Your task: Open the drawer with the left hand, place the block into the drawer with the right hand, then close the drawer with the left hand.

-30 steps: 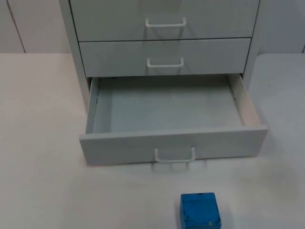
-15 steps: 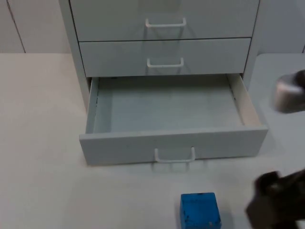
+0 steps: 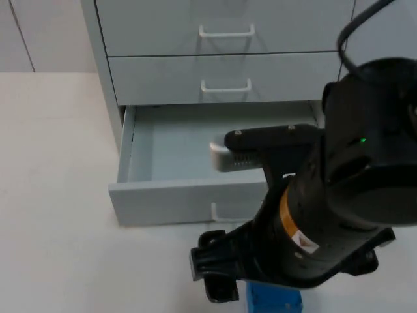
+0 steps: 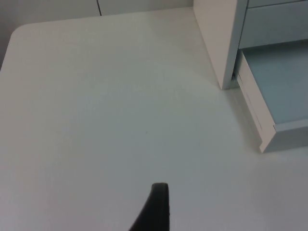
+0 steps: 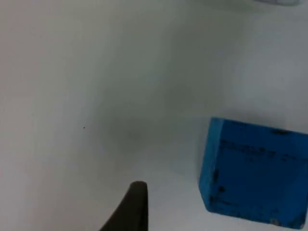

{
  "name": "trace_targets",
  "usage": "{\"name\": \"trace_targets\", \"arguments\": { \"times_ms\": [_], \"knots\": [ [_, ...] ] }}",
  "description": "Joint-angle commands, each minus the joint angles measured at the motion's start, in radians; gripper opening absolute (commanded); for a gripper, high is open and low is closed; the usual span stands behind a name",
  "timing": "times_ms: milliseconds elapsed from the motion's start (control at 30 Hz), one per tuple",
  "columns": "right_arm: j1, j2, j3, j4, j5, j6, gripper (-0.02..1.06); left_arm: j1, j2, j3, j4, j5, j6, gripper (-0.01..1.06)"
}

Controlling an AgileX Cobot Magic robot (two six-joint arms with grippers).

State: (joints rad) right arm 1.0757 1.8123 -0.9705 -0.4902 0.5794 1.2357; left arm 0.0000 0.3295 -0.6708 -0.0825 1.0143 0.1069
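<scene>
Block (image 5: 255,173): blue, on the white table (image 4: 96,96) just near of the open drawer, under my right arm.
Right gripper (image 3: 221,287): low over the block, not touching it; I cannot tell how my fingers stand.
Drawer (image 3: 176,147): bottom one, pulled out, its right half hidden by my right arm.
Cabinet (image 3: 221,39): two upper drawers closed.
Left gripper (image 4: 155,207): waits over bare table left of the cabinet; finger state unclear.

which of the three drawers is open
The bottom drawer is pulled out, its inside bare; the middle drawer and top drawer sit flush in the cabinet.
</scene>
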Motion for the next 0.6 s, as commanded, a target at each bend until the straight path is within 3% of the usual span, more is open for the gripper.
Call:
{"name": "trace_targets", "arguments": {
  "times_ms": [0, 133, 567],
  "knots": [
    [-0.002, 0.005, -0.010, -0.015, 0.011, 0.076, 0.93, 0.003, -0.004, 0.003, -0.014, 0.001, 0.002, 0.83],
    [-0.025, 0.016, -0.010, -0.015, -0.005, 0.163, 0.93, 0.003, -0.004, 0.003, -0.014, 0.001, 0.002, 0.83],
    [-0.056, 0.107, -0.010, 0.004, -0.042, 0.158, 0.89, 0.003, -0.004, 0.003, -0.014, 0.001, 0.002, 0.83]
  ]
}}
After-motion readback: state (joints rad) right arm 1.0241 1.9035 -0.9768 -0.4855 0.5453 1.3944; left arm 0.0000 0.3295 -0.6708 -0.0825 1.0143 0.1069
